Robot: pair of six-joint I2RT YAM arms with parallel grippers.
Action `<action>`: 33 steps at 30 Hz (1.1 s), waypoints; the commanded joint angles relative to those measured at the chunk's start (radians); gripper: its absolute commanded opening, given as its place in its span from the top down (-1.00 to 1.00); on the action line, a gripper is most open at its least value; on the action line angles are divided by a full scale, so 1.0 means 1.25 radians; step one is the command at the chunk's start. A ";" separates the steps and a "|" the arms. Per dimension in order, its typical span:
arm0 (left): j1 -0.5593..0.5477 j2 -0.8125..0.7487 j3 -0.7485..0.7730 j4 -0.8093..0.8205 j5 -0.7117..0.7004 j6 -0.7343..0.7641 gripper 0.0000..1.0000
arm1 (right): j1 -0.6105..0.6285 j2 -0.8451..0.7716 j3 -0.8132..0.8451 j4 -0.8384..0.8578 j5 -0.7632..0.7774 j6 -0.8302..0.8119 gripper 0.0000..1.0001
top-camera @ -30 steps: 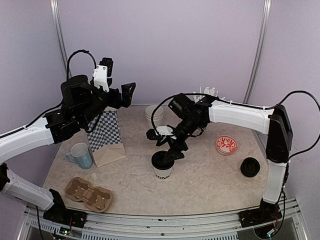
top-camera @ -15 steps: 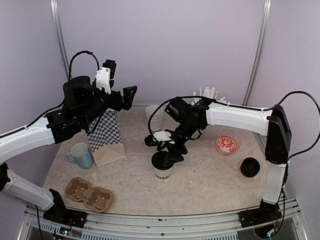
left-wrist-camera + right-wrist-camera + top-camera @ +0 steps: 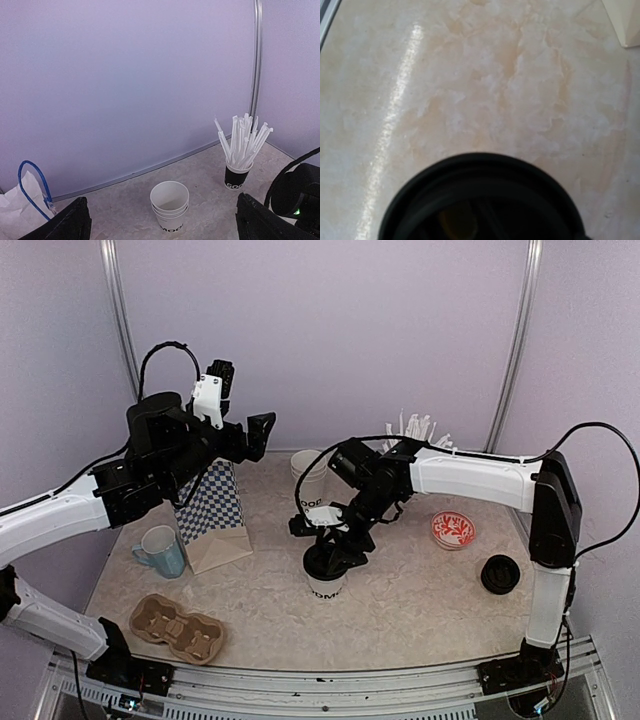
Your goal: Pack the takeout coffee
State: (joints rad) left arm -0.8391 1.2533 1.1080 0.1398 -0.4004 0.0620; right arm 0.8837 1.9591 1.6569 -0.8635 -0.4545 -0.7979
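Right pincer, top view: down at the black lid of the lidded MOOD cup at mid-table; whether it grips cannot be told. Left pincer: high by the checkered bag, jaws wide, holding nothing.
Left wrist view: stacked cups near the back wall, straw cup to their right.
Right wrist view: black lid fills the lower edge; fingers unseen.

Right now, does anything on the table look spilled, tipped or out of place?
Nothing stands out. The lidded cup, the cup stack, the straw cup, the mug and the bag all stand upright, with no spill on the table. One spare black lid lies alone by the right edge.
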 commanded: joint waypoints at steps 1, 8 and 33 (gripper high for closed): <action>-0.005 0.010 0.014 -0.004 0.000 0.015 -0.96 | 0.009 0.014 -0.004 -0.001 0.015 0.014 -0.44; -0.008 0.009 0.014 -0.007 -0.004 0.020 -0.96 | -0.037 -0.005 0.031 0.005 0.029 0.043 -0.37; -0.016 0.012 0.023 -0.022 -0.010 0.030 -0.97 | -0.308 0.259 0.433 -0.052 0.033 0.264 -0.40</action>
State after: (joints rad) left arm -0.8536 1.2613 1.1080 0.1246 -0.4061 0.0807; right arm 0.4999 2.2536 2.1536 -0.8928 -0.3832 -0.5095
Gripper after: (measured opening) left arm 0.985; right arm 0.710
